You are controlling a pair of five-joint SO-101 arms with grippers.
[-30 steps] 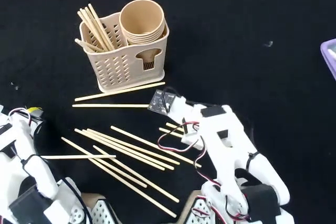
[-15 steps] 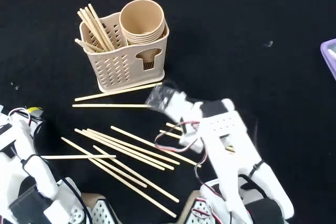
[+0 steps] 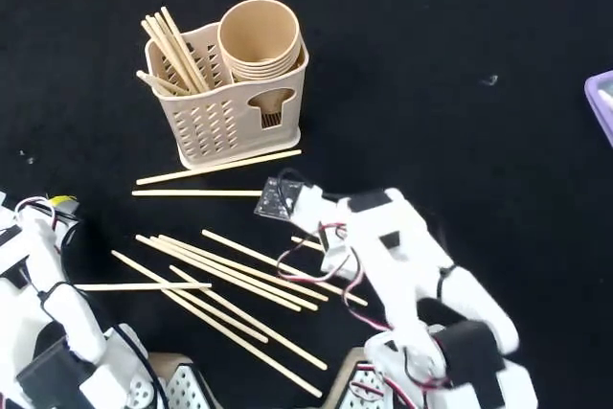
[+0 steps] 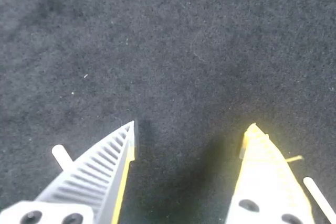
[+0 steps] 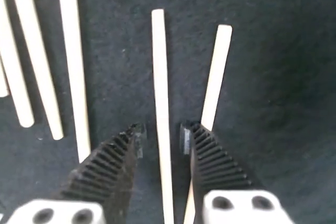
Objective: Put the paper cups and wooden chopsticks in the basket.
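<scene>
Since a second ago the right arm [image 3: 383,237] has shifted slightly left over the loose chopsticks [image 3: 239,273] at lower centre. The right gripper [image 5: 160,129] is parted around one chopstick [image 5: 157,66]. The left gripper [image 4: 191,128] gapes over bare cloth [image 4: 184,51]. The basket [image 3: 235,117], upper left, holds cups [image 3: 259,35].

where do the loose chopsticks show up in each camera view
High view: loose chopsticks lie scattered on the black cloth between the basket and the arms.
Left wrist view: two stick ends flank the open left gripper.
Right wrist view: several sticks, with one chopstick running between the open right gripper fingers.
Shared landmark: the black cloth.
</scene>
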